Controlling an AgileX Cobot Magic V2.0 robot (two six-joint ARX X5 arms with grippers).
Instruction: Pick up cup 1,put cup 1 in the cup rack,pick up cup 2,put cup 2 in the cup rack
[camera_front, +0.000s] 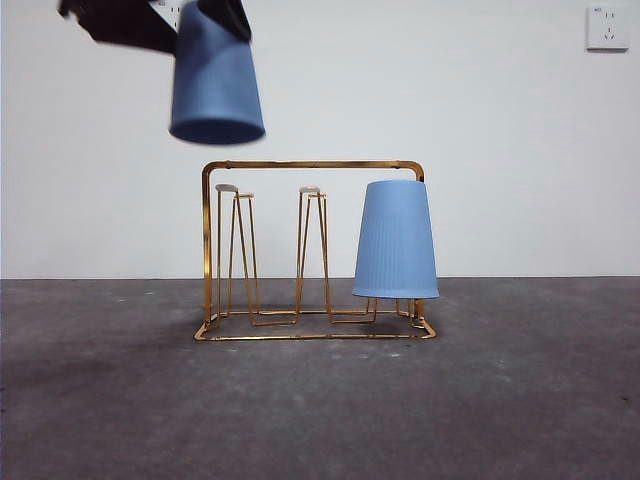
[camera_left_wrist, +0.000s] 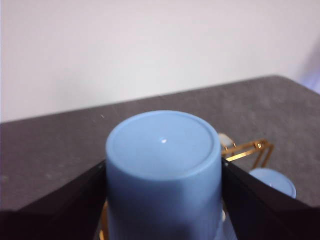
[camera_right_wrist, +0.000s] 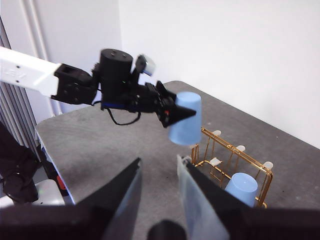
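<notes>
my left gripper (camera_front: 205, 25) clamps a smooth light-blue plastic cup (camera_front: 215, 80), mouth down, in the air above the left end of the gold wire cup rack (camera_front: 312, 252). bare pale-tipped prongs (camera_front: 240, 195) stand below it. another blue cup (camera_front: 396, 240) sits upside down on the rack's right end. my right gripper (camera_right_wrist: 157, 190) hangs nearly closed and empty over the grey matte table (camera_front: 320, 400).
</notes>
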